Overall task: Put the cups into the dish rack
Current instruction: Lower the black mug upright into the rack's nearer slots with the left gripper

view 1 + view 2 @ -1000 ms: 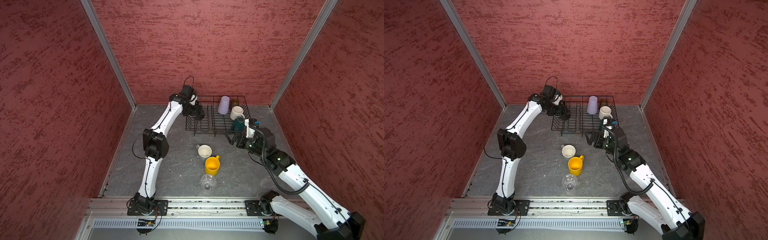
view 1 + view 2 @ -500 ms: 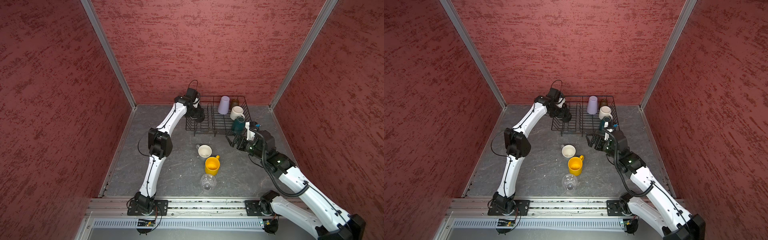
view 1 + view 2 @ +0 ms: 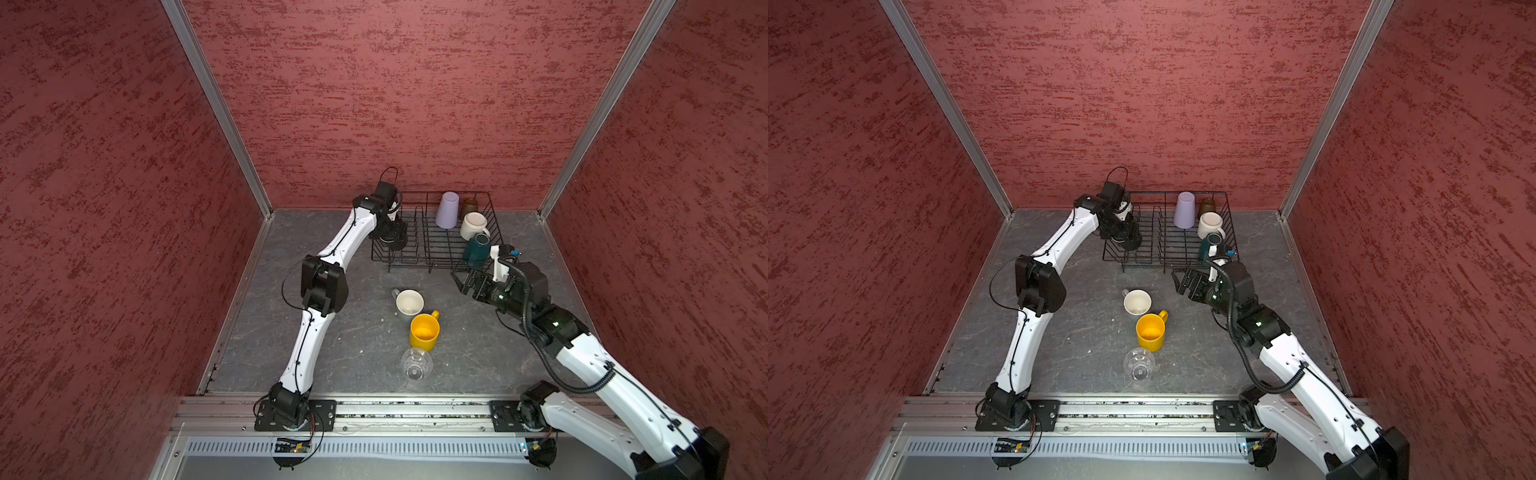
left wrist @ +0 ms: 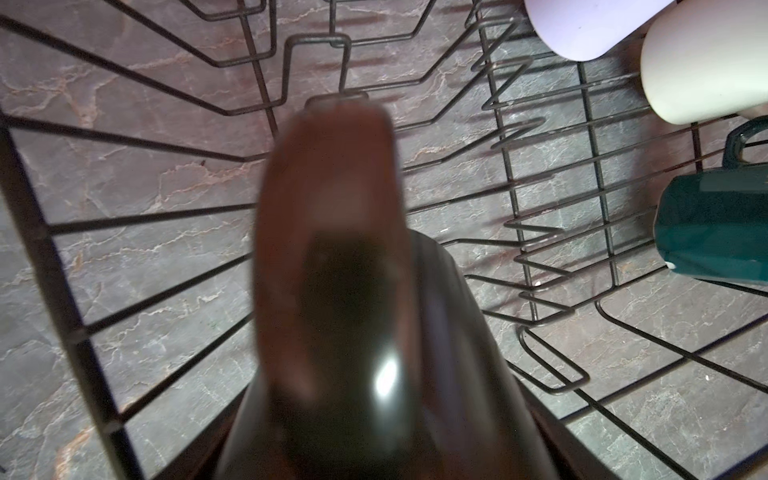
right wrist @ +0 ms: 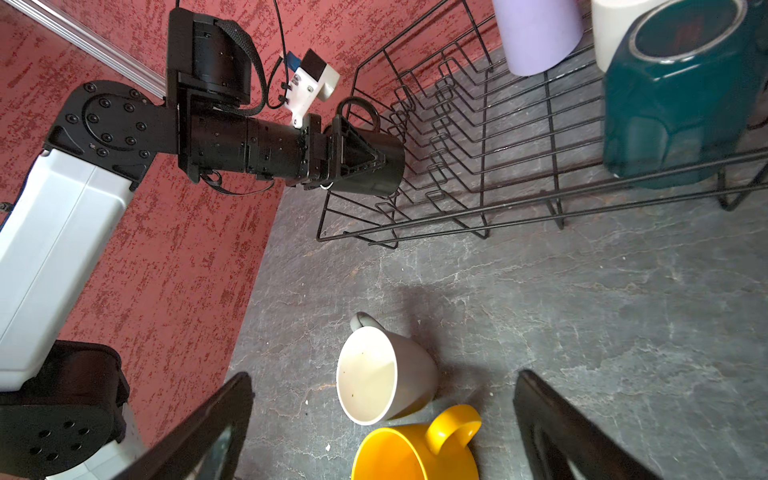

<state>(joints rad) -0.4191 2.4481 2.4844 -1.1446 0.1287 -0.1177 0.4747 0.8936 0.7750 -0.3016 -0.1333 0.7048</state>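
Bare floor [image 3: 436, 286] between dish rack [image 3: 419, 239] and grey mug [image 3: 409, 302], room for my right gripper [image 3: 459, 284], teal mug [image 3: 476, 251] blocks rack's near corner.

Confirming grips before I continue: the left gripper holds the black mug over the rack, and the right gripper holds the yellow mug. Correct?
Not quite. The right gripper is open and empty; the yellow mug stands free on the table, as the right wrist view shows. The left gripper does hold the black mug over the rack.
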